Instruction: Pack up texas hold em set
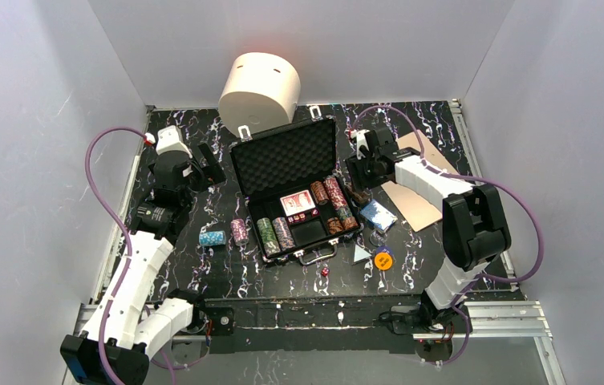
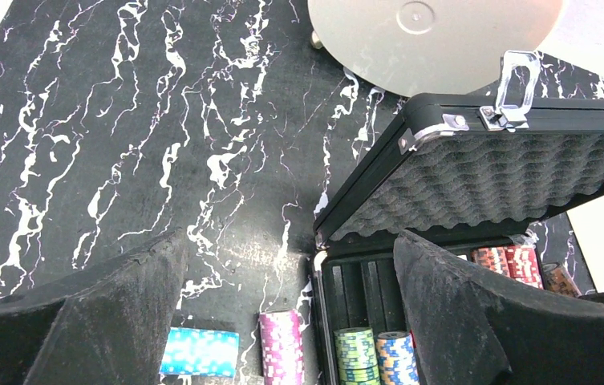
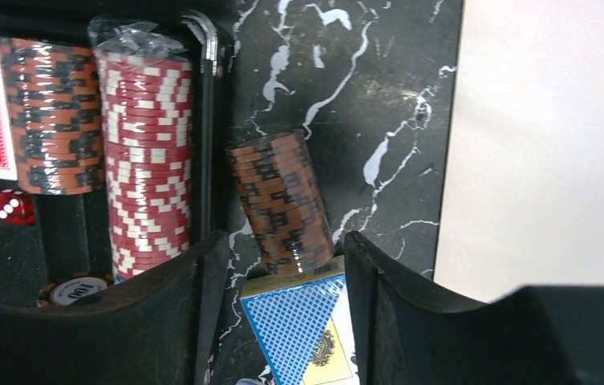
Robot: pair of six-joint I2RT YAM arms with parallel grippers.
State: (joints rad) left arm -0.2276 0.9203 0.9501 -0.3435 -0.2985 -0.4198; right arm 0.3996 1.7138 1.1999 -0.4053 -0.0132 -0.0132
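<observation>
The black briefcase [image 1: 282, 160] lies open mid-table with its foam lid up. It holds several striped chip stacks [image 1: 266, 235] and a red card deck [image 1: 298, 202]. A cyan stack [image 1: 212, 238] and a pink stack [image 1: 239, 231] lie left of it. A blue card deck [image 1: 378, 215], the yellow button [image 1: 383, 260] and a red die [image 1: 323, 272] lie outside. My right gripper [image 3: 286, 241] is open, its fingers either side of a brown stack [image 3: 281, 200] beside the case wall, above the blue deck [image 3: 302, 329]. My left gripper [image 2: 286, 241] is open and empty, above the table left of the case [image 2: 483, 160].
A cream cylinder [image 1: 260, 88] lies behind the lid. A tan flat board [image 1: 419, 192] lies under my right arm at the back right. A small clear triangular piece [image 1: 361, 253] lies near the yellow button. White walls enclose the table.
</observation>
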